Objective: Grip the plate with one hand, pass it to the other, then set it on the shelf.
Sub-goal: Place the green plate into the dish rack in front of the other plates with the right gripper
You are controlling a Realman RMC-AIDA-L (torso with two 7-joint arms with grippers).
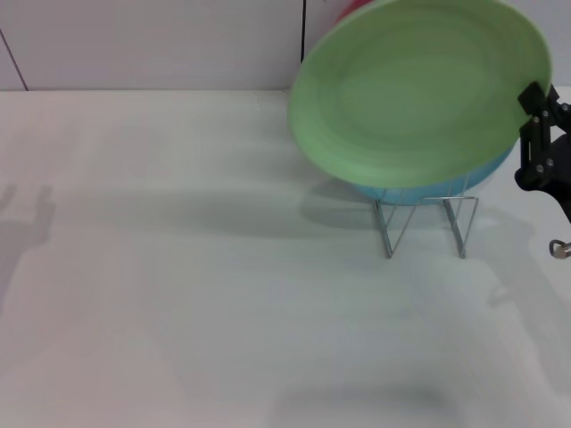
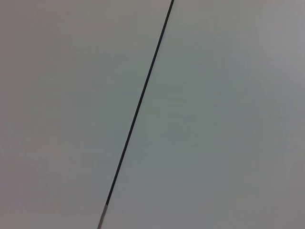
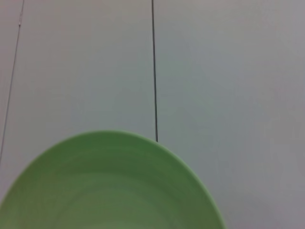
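- The plate (image 1: 415, 94) hangs tilted in the air above the shelf (image 1: 426, 223), its face turned toward the head camera; the right gripper (image 1: 533, 109) is clamped on its right rim.
- Judgement: lower it edge-first into a free slot between the wire loops, in front of the blue plate (image 1: 428, 189) already racked, and let go only once the wires bear it.
- It looks plain, matte, light green, with a shallow rim.
- The left gripper is out of sight.
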